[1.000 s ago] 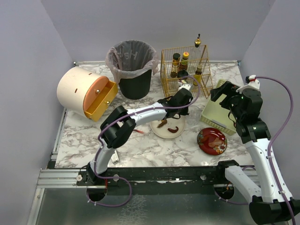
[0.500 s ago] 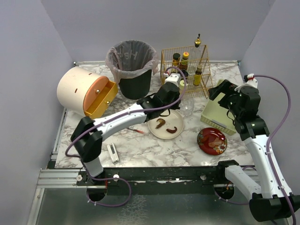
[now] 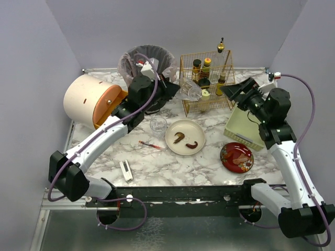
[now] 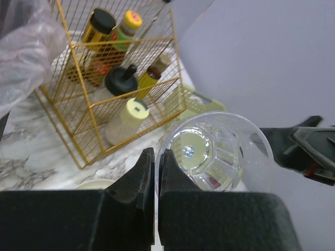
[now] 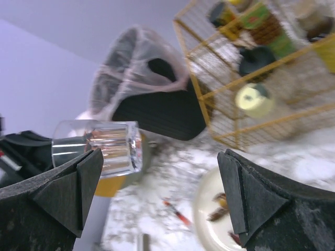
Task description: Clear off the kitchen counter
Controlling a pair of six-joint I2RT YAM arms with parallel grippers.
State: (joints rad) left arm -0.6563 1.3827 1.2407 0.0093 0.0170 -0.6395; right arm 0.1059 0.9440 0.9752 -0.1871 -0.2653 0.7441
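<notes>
The kitchen counter (image 3: 172,163), white marble with grey veins, fills the middle of the overhead view and is far from cleared. A gold wire rack (image 3: 226,63) stands at its far edge, and I place everything else from that rack.

My left pincer (image 4: 156,172) is closed on the rim of a clear glass (image 4: 209,157), holding it on its side in the air just left of the rack, between the rack and the bin (image 3: 128,65). My right pincer (image 3: 233,90) is spread wide and holds nothing; it hangs just right of the rack, pointing toward the glass.

By my judgement the glass in my grip is the only item off the surface, and it has no resting place yet. Left on the counter:
- In front of the rack, a cream plate (image 3: 188,128) with brown food scraps.
- Front-left of the rack, a second glass (image 3: 158,124).
- Further that way, a red pen (image 3: 152,146).
- Further again, a small white object (image 3: 126,170).
- Front-right of the rack, a red dish (image 3: 226,151).
- Right of the rack, a pale green basket (image 3: 241,128).
- Well left of the rack, a round cream box (image 3: 84,97) with its orange drawer open.

The bottles (image 3: 207,67) inside the rack carry coloured labels, but I can read no words on them, and no other writing is legible.
</notes>
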